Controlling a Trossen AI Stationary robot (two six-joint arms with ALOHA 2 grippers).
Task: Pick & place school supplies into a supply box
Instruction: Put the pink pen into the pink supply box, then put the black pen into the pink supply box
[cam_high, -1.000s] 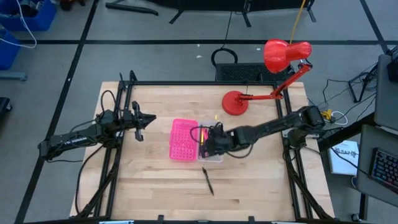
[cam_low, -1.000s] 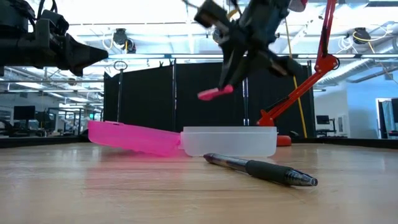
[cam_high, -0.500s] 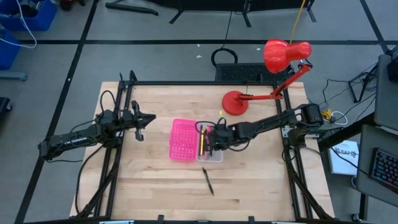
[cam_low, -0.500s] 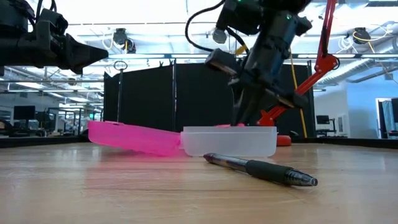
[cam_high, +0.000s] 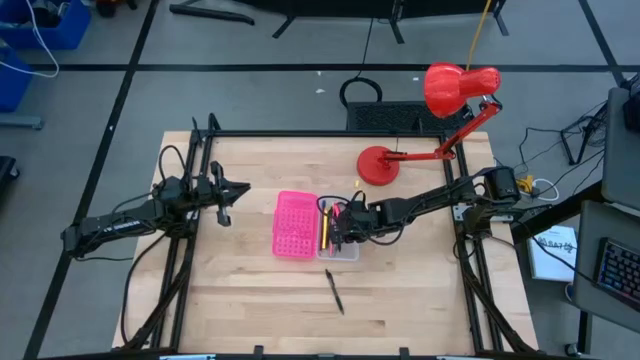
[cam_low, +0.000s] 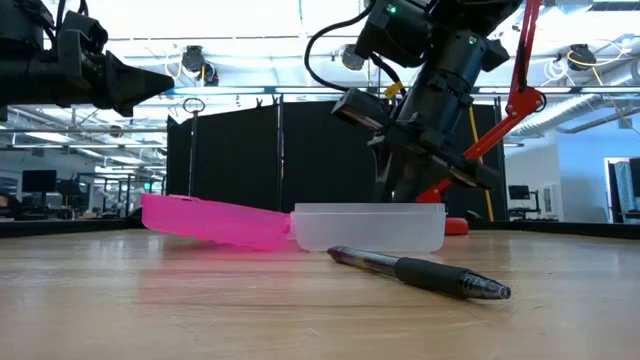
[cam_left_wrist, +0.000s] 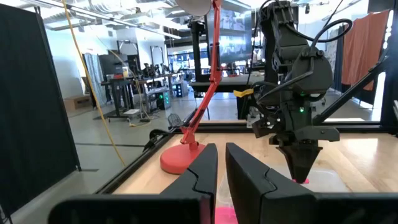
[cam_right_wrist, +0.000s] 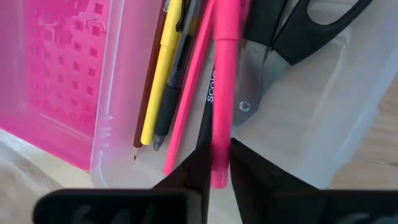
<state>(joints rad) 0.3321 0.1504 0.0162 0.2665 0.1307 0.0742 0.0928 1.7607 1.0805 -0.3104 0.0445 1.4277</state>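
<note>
The supply box lies mid-table, its pink grid half (cam_high: 296, 224) beside the clear tray half (cam_high: 341, 244). My right gripper (cam_right_wrist: 219, 163) reaches down into the clear tray (cam_low: 370, 227) and is opening to let go of a thick pink pen (cam_right_wrist: 222, 74). Under it in the tray lie a yellow pen (cam_right_wrist: 163, 74), a slim pink pencil (cam_right_wrist: 193, 87), dark pens and black-handled scissors (cam_right_wrist: 311, 25). One black pen (cam_high: 334, 291) lies on the table near the tray. My left gripper (cam_high: 238, 190) hovers slightly open at the table's left, well clear of the box. My right gripper is releasing the thick pink pen close to one end (cam_right_wrist: 219, 146), between its two fingers. The fingers (cam_right_wrist: 252, 171) come from above, pointing down, and lie across the pen. The pen lies lengthwise in the clear tray over the other pens; its tip just passes the fingers.
A red desk lamp stands on its round base (cam_high: 378, 165) at the far right of the table, with its head (cam_high: 460, 88) beyond the far edge. Bare wood stretches along the near side around the black pen (cam_low: 420, 270). Metal frame rails run along the table's sides.
My right gripper has gone down from above the tray into it, and is now opening to let go of the pink pen. The pen, a second ago tilted in the air above the tray's rim, is now below the rim among the other supplies.
</note>
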